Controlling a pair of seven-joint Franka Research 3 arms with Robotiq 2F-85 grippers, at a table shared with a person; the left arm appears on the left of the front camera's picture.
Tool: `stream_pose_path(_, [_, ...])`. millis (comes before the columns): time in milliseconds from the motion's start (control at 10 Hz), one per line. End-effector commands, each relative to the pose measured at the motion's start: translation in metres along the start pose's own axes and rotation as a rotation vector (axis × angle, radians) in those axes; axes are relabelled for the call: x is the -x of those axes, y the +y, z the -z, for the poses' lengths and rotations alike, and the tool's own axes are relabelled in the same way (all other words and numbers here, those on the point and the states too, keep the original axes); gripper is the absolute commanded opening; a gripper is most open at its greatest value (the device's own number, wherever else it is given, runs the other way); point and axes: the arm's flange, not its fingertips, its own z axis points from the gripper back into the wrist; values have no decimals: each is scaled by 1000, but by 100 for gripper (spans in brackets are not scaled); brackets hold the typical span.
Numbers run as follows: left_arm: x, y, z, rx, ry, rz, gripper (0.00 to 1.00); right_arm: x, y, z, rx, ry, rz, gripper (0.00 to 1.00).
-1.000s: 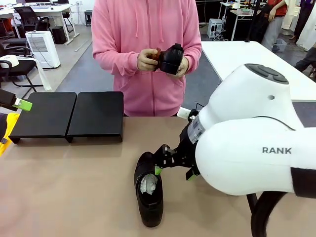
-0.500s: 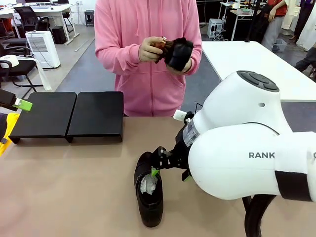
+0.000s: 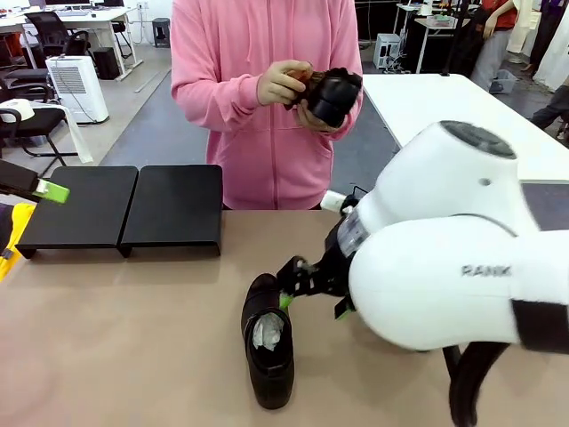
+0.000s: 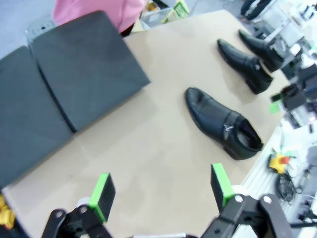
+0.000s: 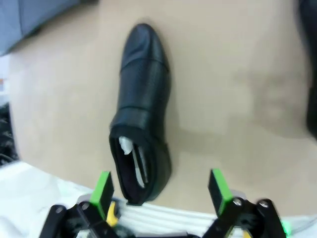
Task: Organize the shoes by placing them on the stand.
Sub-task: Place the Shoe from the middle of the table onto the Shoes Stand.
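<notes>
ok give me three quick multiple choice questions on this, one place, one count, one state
1. The shoe nearest the right fingers lies: A on a shelf B on the table C on the floor
2. Shoes on the table, left wrist view: A one B two C three
3. The right fingers are: A open B shut on a shoe C shut on paper
Answers: B, it rests on the tan table; C, three lie apart there; A, the green pads stand apart, nothing between.
</notes>
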Motion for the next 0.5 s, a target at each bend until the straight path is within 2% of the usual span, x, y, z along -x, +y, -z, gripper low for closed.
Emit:
stream_pose_path(0, [10,-86,43,24,47,-62,100,-21,-45,-51,76,-104,113,100])
stream_pose_path(100, [16,-121,62,85,127,-130,100,-33,-70,-66,88,-149,187,100])
stream_pose_path(200, [23,-151,88,33,223,-131,100,-43,-93,-78,91,-178,251,100])
stream_pose_path(300, [23,-168,101,-12,206,-183,100,-43,-107,-89,74,-196,297,100])
stream_pose_path(400, [21,-179,112,-67,173,-182,100,-41,-115,-97,77,-221,332,100])
